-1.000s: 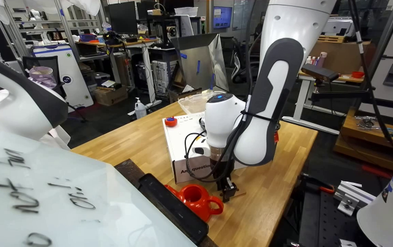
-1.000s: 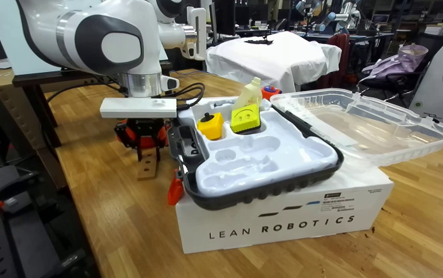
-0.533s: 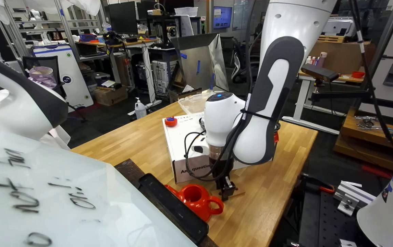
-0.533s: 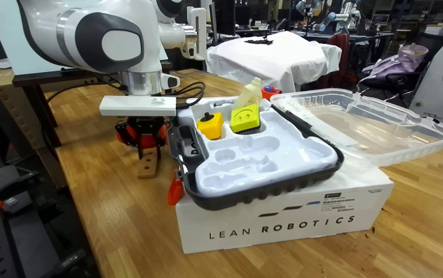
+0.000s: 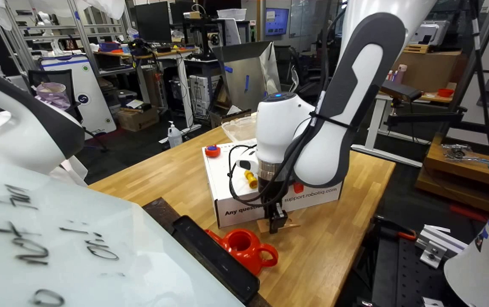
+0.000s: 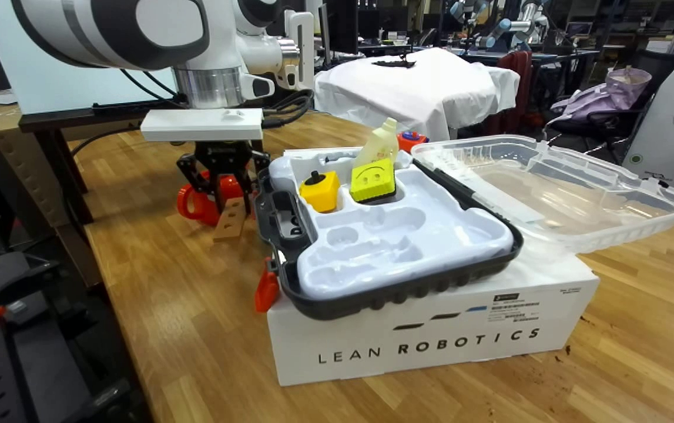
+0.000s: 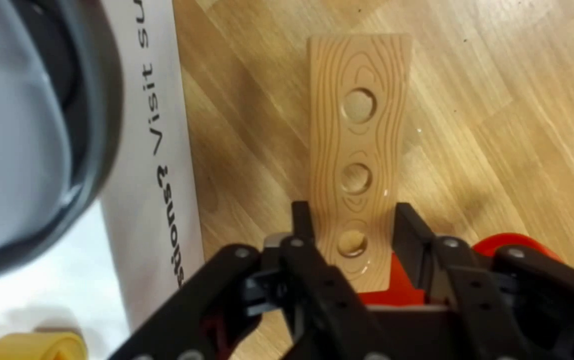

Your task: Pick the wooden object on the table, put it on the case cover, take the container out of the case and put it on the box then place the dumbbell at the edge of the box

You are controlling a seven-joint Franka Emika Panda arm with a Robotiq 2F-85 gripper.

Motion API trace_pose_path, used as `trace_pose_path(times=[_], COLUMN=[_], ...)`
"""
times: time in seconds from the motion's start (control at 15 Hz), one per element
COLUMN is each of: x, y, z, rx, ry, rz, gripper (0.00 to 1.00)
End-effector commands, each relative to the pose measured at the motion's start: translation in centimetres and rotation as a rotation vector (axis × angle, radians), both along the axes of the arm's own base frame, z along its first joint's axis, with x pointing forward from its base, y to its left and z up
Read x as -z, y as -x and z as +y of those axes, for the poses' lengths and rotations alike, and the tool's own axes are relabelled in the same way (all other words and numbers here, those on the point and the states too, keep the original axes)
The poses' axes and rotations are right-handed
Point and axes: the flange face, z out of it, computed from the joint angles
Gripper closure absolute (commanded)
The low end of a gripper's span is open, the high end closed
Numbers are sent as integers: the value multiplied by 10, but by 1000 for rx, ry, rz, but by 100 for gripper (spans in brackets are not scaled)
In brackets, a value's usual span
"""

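The wooden object (image 6: 230, 226), a flat tan block with three round holes, is held by one end between my gripper's fingers (image 7: 352, 217). It hangs a little above the table, its long part pointing away from the gripper in the wrist view (image 7: 359, 140). The case (image 6: 454, 235), pale inside with a black rim, lies open on the white box (image 6: 431, 346). The clear case cover (image 6: 577, 194) is folded out beyond it. The yellow container (image 6: 320, 192) with a black knob sits in the case. The yellow dumbbell (image 5: 251, 179) lies on the box, partly hidden by cables.
A red teapot-like pot (image 5: 248, 249) stands close to the gripper, beside a black bar (image 5: 214, 258). A yellow sponge (image 6: 373, 179) and pale bottle (image 6: 379, 144) are in the case. A red-blue round item (image 5: 212, 151) sits on a box corner. A red latch (image 6: 266, 288) hangs down.
My gripper has risen and lifted the wooden object off the table, shifting slightly toward the box in an exterior view. The dumbbell on the box has come into sight. The case has not moved.
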Motion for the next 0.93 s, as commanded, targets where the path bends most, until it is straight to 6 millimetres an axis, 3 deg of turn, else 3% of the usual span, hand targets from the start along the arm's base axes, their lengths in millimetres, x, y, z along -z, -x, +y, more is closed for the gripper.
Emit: trace_pose_path(times=[0.0,0.4,0.87], x=[-21,-56,-96], y=[12,11,-3], z=[5,18,-16], rx=[35,145,374], ry=[-13,-76,-123], rz=[3,-2,-32], gripper=[82,82,82])
